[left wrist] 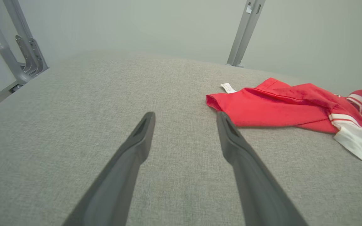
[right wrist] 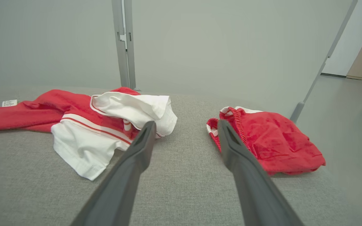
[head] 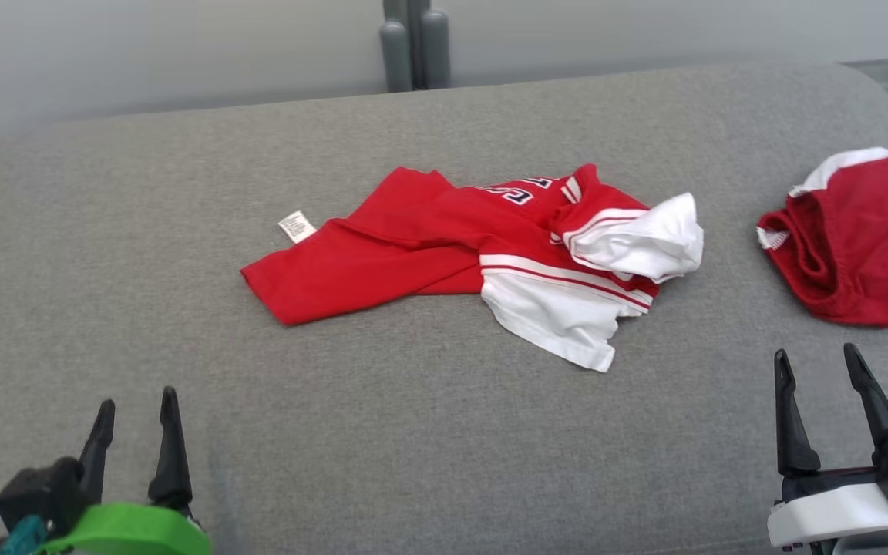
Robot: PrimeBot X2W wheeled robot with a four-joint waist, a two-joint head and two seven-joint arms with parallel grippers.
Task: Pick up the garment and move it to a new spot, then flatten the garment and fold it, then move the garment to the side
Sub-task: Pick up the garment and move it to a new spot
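A crumpled dark red piece [head: 864,247] with white trim lies on the grey fabric counter [head: 413,447], just ahead of the right jaws, well apart from the left jaws. Grey metal posts [head: 415,42] stand past the counter's far edge, far ahead of both.

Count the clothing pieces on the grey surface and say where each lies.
2. The garment lies crumpled at the middle; the smaller red piece sits apart near the right edge.
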